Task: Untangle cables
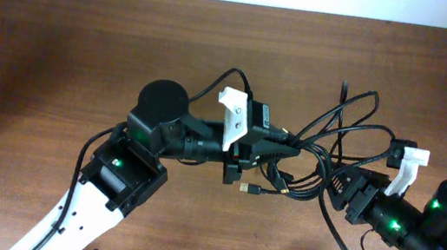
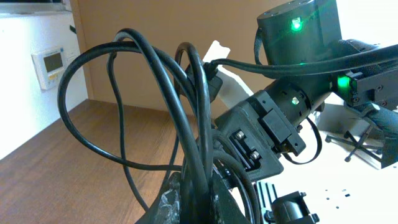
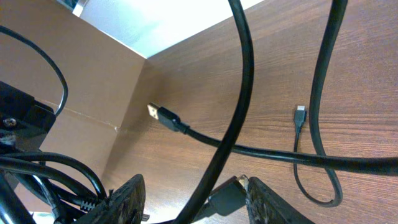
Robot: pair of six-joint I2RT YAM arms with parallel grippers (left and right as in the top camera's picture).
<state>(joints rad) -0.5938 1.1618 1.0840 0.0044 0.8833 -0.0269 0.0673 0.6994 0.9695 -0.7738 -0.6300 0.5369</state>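
Since a knot like this wants pulling from two sides, the left hand (image 1: 281,148) is pressed together on a bunch of the cables (image 2: 200,137), holding them up off the surface (image 1: 38,73) near its middle. Beside it the right hand (image 3: 196,202) stands spread. One cord runs through the gap with nothing pinched, probably to single out a strand. The cords are thin, black, smooth and slack. A flat metal-tipped plug (image 3: 153,112) ends one. Farther loops reach toward the far edge of the brown wood grain.

Overhead: straight down on table (image 1: 42,47). Wrist cameras: close, high above the table, both on cables (image 2: 198,137).
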